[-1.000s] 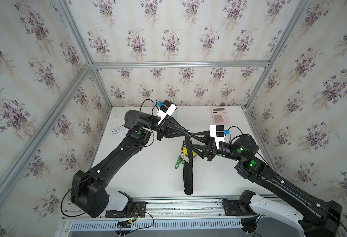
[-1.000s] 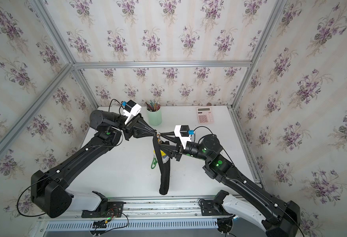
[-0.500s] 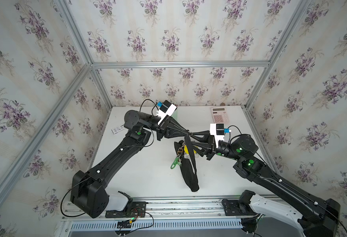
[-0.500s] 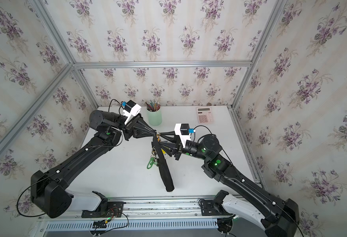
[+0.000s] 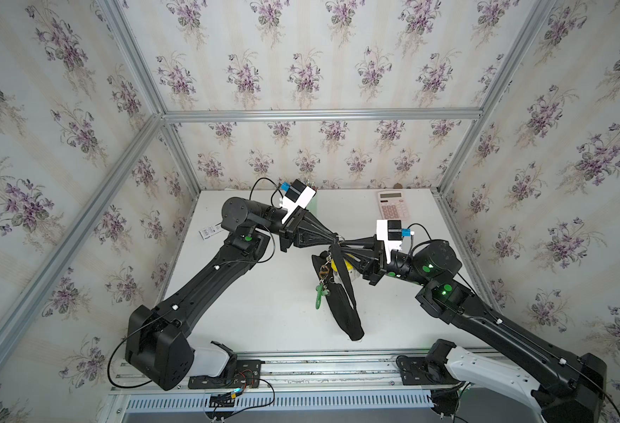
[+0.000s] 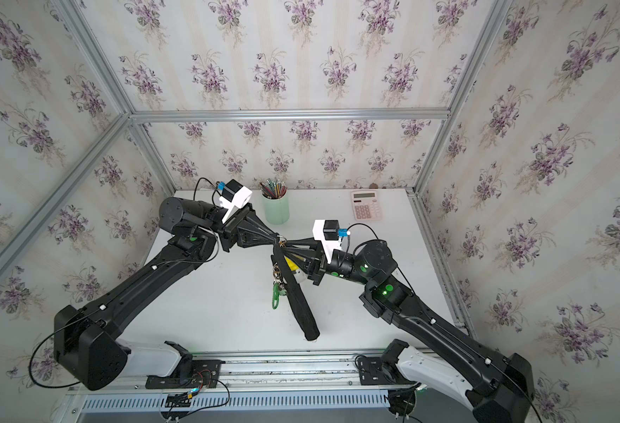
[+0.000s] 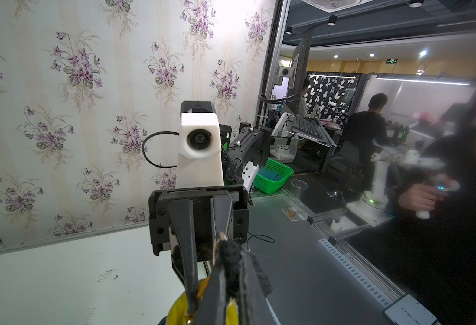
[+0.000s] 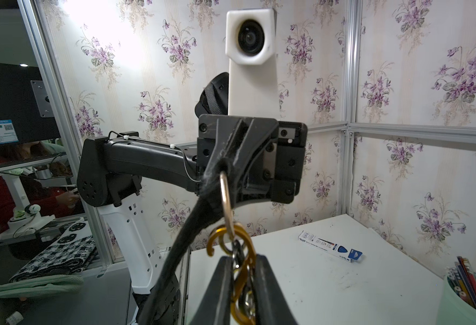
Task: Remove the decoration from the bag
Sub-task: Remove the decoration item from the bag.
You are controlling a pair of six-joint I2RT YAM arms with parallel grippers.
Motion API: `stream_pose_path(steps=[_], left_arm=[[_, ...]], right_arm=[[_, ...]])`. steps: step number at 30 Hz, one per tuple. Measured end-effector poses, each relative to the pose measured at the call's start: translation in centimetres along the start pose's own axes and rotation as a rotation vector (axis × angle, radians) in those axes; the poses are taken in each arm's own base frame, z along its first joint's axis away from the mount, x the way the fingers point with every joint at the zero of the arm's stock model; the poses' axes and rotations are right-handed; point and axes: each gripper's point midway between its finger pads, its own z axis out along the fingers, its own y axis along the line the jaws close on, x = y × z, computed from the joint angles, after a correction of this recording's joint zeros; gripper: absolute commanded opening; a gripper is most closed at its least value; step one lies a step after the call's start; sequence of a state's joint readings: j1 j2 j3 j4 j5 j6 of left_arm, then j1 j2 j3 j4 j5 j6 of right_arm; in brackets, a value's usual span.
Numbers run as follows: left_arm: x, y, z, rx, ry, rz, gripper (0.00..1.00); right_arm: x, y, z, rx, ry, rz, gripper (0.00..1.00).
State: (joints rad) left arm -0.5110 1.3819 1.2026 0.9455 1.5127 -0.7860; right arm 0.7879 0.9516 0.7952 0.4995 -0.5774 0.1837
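Left gripper (image 5: 332, 240): is clamping tight on the strap end of the bag (image 5: 343, 307), above mid-table.
Right gripper (image 5: 342, 242): is meeting it tip to tip, narrow jaws pinching the gold clasp (image 8: 242, 253).
Bag: is hanging from the left gripper, trailing toward the near edge of the table (image 5: 264, 311).
Decoration (image 5: 319, 293): is dangling on the bag's left side, green cord lowest, its clasp hooked on the strap's ring (image 8: 225, 194).
Plush charm (image 5: 338, 264): is showing yellow just right of the bag.
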Motion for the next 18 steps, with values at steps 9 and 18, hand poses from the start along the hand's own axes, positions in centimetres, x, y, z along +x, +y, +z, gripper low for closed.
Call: stream_pose_path(steps=[9,18], left_arm=[[0.11,-0.01,0.0,0.002,0.002,-0.001,0.0],[0.03,0.04,0.01,-0.007,-0.005,-0.005,0.0]], right_arm=[[-0.21,0.14,-0.15,-0.001,-0.007,-0.004,0.06],[-0.5,-0.14,-0.63,0.039,-0.01,-0.028,0.03]])
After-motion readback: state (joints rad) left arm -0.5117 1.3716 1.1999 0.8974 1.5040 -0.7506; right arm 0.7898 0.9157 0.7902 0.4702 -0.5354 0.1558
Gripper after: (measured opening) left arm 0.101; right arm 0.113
